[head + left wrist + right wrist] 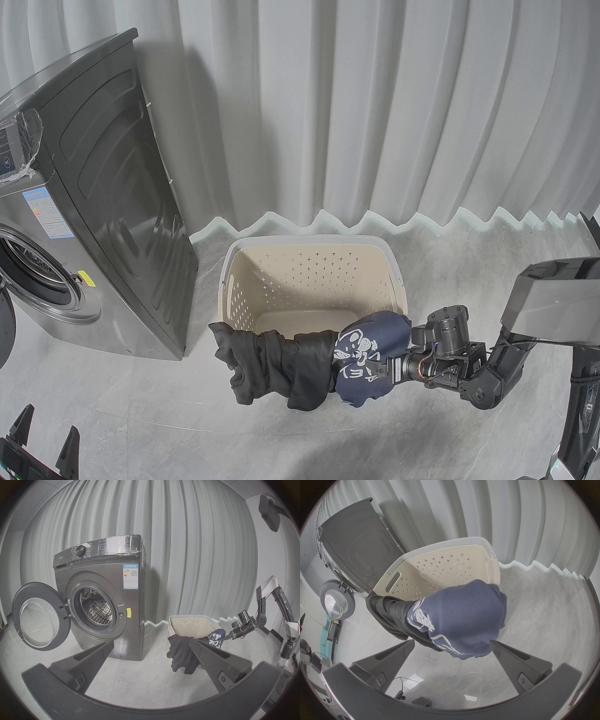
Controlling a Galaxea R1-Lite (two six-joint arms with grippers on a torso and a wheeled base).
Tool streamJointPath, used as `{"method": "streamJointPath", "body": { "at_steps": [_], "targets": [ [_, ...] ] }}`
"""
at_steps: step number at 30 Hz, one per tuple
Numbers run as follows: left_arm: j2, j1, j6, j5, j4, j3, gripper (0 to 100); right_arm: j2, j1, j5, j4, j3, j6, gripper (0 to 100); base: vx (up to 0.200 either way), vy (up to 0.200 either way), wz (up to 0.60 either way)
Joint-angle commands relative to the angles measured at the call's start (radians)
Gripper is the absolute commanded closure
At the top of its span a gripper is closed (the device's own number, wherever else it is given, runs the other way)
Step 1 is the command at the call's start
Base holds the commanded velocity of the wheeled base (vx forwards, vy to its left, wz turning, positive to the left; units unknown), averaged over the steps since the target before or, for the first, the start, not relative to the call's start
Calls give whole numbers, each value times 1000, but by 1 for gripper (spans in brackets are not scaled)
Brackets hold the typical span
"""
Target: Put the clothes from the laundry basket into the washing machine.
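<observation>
Over the laundry basket (312, 239) rim drape a black garment (275, 369) and navy garment (369, 340). Right gripper (450, 643), against the navy cloth, and left gripper (50, 420) both have jaws spread.

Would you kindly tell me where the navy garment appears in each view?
Head view: navy garment on the laundry basket's front rim, beside the black garment.
Left wrist view: same rim, far off, before the right gripper.
Right wrist view: close, just beyond the right gripper.
Shared landmark: laundry basket.
</observation>
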Motion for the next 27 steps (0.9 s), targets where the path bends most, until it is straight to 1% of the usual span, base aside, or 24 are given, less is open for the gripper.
{"method": "streamJointPath", "body": {
  "at_steps": [1, 10, 12, 14, 15, 22, 27],
  "targets": [
    [-12, 0, -1, 0, 0, 15, 0, 21, 0, -1, -2, -28, 1, 0, 0, 0, 0],
    [-12, 0, -1, 1, 0, 15, 0, 38, -5, -3, -2, -57, 7, 0, 0, 0, 0],
    [-12, 0, -1, 1, 0, 15, 0, 40, -5, -32, -3, -58, 10, 0, 0, 0, 0],
    [-12, 0, -1, 1, 0, 15, 0, 40, -2, -46, -8, -57, 10, 0, 0, 0, 0],
    [-12, 0, -1, 1, 0, 15, 0, 40, 0, -46, -17, -55, 11, 100, 0, 0, 0],
    [-12, 0, -1, 1, 0, 15, 0, 38, 9, -46, -37, -45, 15, 100, 0, 0, 0],
    [-12, 0, -1, 1, 0, 15, 0, 21, 24, -46, -41, -14, 30, 100, 0, 0, 0]
  ]
}}
